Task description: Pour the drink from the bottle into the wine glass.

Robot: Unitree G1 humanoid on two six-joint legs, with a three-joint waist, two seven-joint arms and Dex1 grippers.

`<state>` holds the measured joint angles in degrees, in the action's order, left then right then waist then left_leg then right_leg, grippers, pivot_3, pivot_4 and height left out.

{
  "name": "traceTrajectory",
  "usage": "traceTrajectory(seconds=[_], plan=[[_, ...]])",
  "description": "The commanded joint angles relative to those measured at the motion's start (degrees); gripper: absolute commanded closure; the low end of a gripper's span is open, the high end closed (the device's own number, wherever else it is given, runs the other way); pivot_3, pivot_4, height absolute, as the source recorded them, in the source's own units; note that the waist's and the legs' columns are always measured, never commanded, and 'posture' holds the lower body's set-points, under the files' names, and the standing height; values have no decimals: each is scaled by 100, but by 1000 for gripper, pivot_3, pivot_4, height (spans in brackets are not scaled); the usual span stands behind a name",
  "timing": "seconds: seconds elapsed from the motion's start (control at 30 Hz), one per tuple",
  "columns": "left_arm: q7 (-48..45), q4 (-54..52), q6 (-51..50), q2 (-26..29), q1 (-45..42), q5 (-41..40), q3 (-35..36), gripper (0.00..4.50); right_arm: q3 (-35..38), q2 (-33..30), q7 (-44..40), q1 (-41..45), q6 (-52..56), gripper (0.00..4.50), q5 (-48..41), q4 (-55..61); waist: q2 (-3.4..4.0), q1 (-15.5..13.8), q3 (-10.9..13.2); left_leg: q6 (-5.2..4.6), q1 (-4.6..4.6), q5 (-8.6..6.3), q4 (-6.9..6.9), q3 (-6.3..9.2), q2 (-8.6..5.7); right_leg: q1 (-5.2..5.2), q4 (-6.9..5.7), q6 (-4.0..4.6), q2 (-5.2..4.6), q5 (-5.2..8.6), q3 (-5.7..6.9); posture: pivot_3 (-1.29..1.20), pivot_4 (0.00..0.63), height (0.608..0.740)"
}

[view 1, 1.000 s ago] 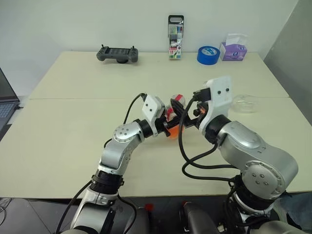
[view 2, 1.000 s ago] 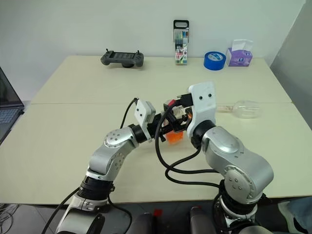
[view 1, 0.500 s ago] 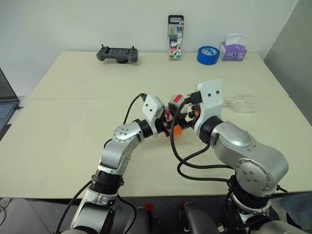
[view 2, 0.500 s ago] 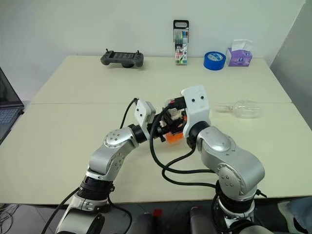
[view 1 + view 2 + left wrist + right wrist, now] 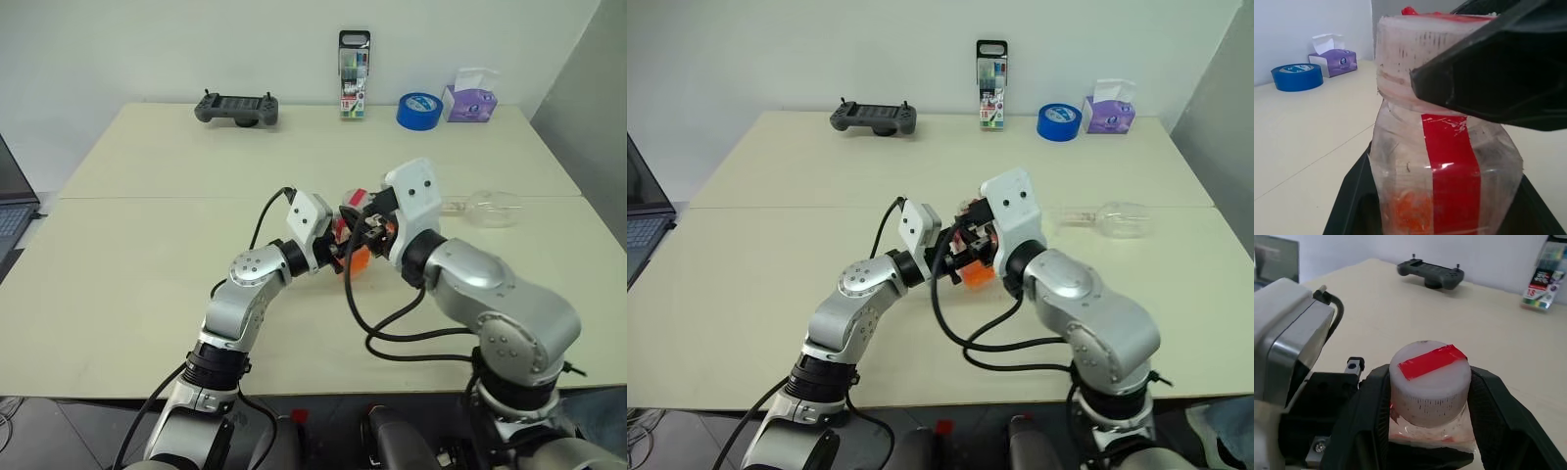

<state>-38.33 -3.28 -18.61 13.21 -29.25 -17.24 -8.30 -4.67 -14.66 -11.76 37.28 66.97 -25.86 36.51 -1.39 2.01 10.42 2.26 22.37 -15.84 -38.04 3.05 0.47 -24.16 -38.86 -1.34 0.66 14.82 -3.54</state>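
Right arm has been swinging in over the last second, and its right claw [image 5: 1427,431] has been narrowing around the white cap [image 5: 1429,377] of the bottle [image 5: 1442,161]; in the right wrist view both fingers are sitting flush against the cap's sides, so I'm reading it as grasping the cap now. Meanwhile the left claw [image 5: 338,257] is staying clenched on the bottle's body, holding it up off the counter [image 5: 147,264] between the two arms, roughly upright. Bottle is looking like thin clear plastic with red tape [image 5: 1452,161] down the side and only a bit of orange drink [image 5: 1410,215] sitting at the bottom, so I'm guessing it's light and squishy, and a hard squeeze on the body is probably going to buckle it. Cap is looking stiff and a bit ridged, which seems the sensible place for twisting, while the lower body is the spot to brace. Wine glass [image 5: 485,208] is lying on its side on the counter, well apart over on the right, and that one's going to be fragile and rolly, so I'd be taking it by the stem or low on the bowl.
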Motion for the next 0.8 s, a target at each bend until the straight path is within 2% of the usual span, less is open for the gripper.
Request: traceTrajectory(seconds=[0.03, 0.13, 0.2, 0.27, 0.37, 0.57, 0.77, 0.8], plan=[[-97, -302, -9, -4, -84, -44, -72, 2788, 686, -432, -1828, 816, -1215, 2613, -657, -1152, 0, 23, 3, 0, -2, 0, -1, -5, 1, 0, 0, 1, 2, 0, -2, 0, 150, 740], [-136, -379, -93, 50, -96, -79, -37, 2791, 155, -1329, -4014, 1235, -1622, 2613, -976, -2125, 0, 30, 4, -3, -6, 0, 0, -6, 2, 4, 0, 2, 9, -1, 1, 0, 150, 740], [-163, -410, -122, 91, -90, -75, -28, 2792, -14, -1600, -4806, 1539, -2070, 2613, -821, -2981, 0, 20, 4, -5, -6, -1, 4, -1, 3, 5, 0, 3, 9, -2, 6, 0, 150, 740], [-177, -430, -138, 118, -81, -72, -18, 2793, -62, -1623, -5119, 1844, -2524, 2613, -585, -3750, 0, 32, 4, -11, -6, -5, 4, -2, 5, 5, 1, 4, 8, -2, 6, 0, 150, 740], [-145, -471, -164, 123, -64, -69, -11, 2793, -188, -1742, -5497, 2065, -2851, 2613, -347, -4229, 1, 45, 5, -13, -6, -6, 7, -6, 14, -2, -5, 4, 8, -3, 0, 0, 150, 740], [-88, -487, -183, 81, -57, -51, -55, 2793, -17, -1713, -5418, 2132, -2762, 2613, -386, -4188, 1, -13, 5, -12, 1, -6, 5, 11, 9, -4, -5, 5, -22, -3, 0, 0, 150, 740], [-139, -337, -128, 47, -169, -40, -83, 2796, 257, -1623, -4676, 1876, -2478, 552, -450, -3546, 1, -33, 5, -11, 6, -6, -2, 24, -3, -4, -4, 4, -30, -3, 4, 0, 150, 740], [-150, -316, -118, 52, -177, -38, -81, 2804, 324, -1583, -4445, 1792, -2394, 507, -452, -3334, 1, -33, 5, -11, 6, -6, -2, 25, -2, -3, -3, 4, -31, -3, 3, 0, 150, 740]])
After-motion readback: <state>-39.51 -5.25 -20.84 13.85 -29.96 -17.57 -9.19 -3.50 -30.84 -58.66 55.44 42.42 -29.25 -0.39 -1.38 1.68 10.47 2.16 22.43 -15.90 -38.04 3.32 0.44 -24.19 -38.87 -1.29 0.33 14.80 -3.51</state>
